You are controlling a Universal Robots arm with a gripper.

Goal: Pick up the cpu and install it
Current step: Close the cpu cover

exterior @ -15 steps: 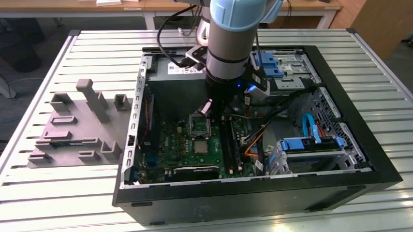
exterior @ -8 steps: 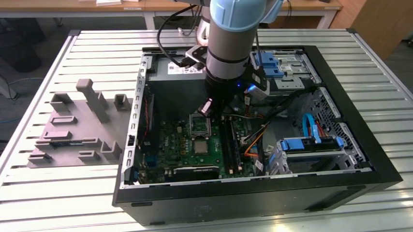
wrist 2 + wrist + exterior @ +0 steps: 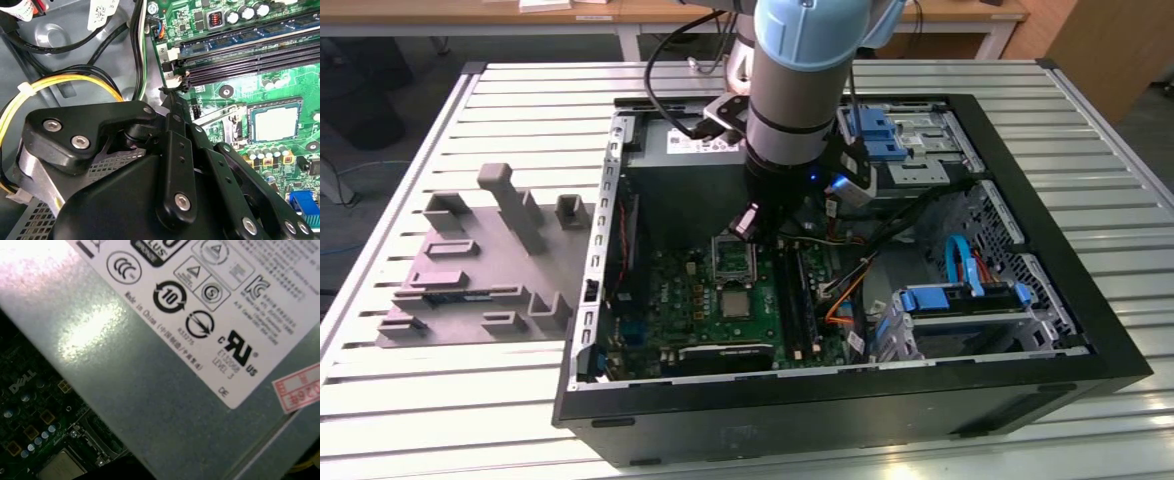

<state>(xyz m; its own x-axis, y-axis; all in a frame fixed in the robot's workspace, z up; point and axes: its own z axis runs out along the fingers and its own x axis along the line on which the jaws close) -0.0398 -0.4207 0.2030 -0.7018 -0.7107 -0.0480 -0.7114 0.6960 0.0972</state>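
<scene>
Reaching down into the open computer case (image 3: pixel 854 420) on the slatted table (image 3: pixel 454 400), by way of the arm (image 3: pixel 787 100) coming in over the case's far edge. Hovering with the pincer (image 3: pixel 747 222) low over the green circuit board (image 3: pixel 680 300), just above the socket's open metal cover (image 3: pixel 734 258) towards the board's far edge. Open or closed? Cannot tell, even from behind the pincer (image 3: pixel 170 97) in the second wrist view.

And there, the cpu (image 3: pixel 738 303): flat on the board, silvery top up, around the board's middle, seated in the socket and apart from the pincer. Spotted again in the second wrist view as the cpu (image 3: pixel 275 122) near the long dark memory slots (image 3: pixel 250 60). Peeking in the first wrist view too, cpu (image 3: pixel 60 469) beyond the big grey box (image 3: pixel 150 390) with its white label.

Over by the table's edge at the exterior view's left, a grey moulded holder (image 3: pixel 480 260), well apart from the action.
</scene>
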